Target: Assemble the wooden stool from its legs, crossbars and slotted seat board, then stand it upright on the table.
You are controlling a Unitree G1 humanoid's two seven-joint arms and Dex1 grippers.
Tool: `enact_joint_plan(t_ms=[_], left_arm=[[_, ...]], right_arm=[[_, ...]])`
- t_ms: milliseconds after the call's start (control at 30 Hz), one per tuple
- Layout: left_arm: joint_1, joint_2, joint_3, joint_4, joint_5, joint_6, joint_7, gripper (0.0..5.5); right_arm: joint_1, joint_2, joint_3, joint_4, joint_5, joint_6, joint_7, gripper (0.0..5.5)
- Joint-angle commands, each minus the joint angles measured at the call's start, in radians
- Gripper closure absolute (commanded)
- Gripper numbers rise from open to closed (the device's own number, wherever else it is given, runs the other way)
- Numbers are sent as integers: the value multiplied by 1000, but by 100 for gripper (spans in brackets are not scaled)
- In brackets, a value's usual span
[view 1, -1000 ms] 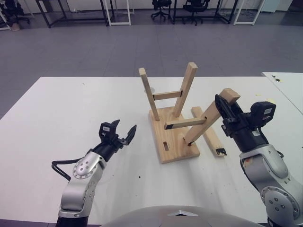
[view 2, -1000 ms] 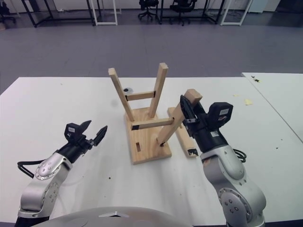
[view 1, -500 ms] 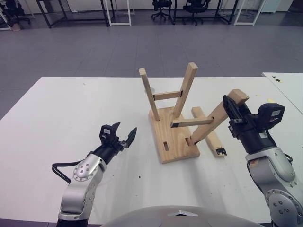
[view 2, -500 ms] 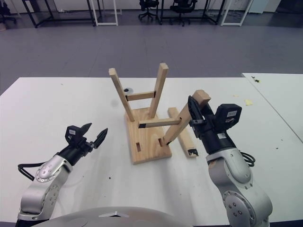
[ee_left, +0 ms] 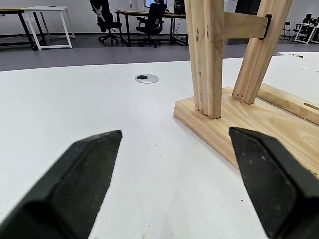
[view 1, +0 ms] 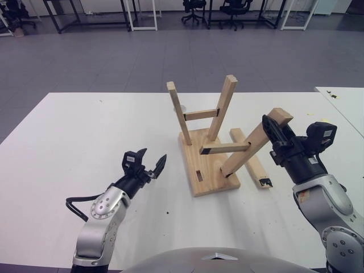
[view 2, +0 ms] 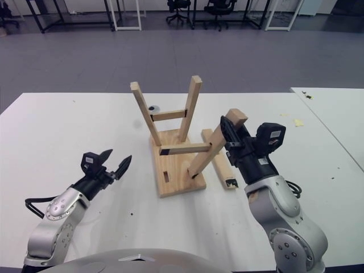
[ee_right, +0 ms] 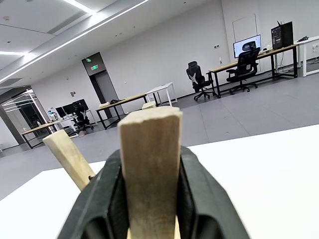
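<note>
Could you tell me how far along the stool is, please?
Done: two legs with a crossbar stand in the seat board. In hand: the right gripper holds a third leg, tilted, foot at the board. To do: seat it, add the loose leg beside the board, flip upright.

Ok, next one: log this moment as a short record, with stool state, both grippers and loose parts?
Seat board: flat on the table.
Fitted: two legs standing at the board's far end, joined by a crossbar.
Right gripper: shut on a third leg, tilted, lower end at the board's near right corner; second crossbar sticks from it.
Left gripper: open, empty, left of the board.
Loose: fourth leg lying right of the board.
</note>
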Motion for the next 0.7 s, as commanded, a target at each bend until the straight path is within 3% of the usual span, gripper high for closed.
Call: enact_joint_plan(t_ms=[33, 700], left_arm=[[-11, 7, 1, 10, 6, -3, 0, 154], [-4, -9, -11, 18, 23, -17, 9, 154]], right_arm=[[10, 13, 16, 12, -52, -9, 8, 446], [-10, -17, 23, -19, -144, 36, 30, 446]])
